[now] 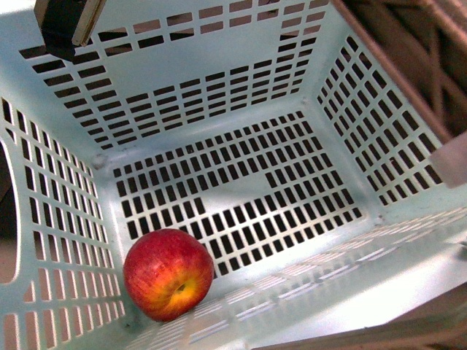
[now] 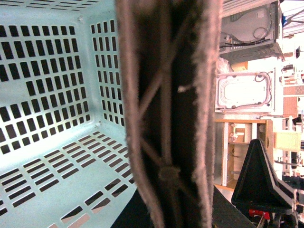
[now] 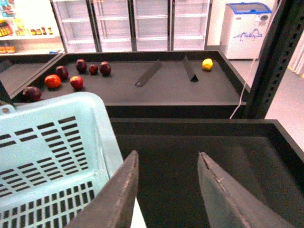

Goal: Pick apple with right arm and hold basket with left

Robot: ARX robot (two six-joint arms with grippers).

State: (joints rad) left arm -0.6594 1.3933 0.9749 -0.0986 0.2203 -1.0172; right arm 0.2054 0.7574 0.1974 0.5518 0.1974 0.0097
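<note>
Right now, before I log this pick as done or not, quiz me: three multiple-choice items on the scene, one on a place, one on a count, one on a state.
1. Where does the apple lie?
A. outside the basket
B. in a corner of the basket, on its slotted floor
C. between the right gripper's fingers

2. How many fruits show inside the basket?
A. none
B. three
C. one

3. How is the right gripper?
A. open and empty
B. shut on the apple
C. shut on the basket's rim

Answers:
1 B: the front view shows the apple on the floor where two walls meet.
2 C: only the apple shows on the slotted floor.
3 A: the right wrist view shows the fingers apart with nothing between them.
</note>
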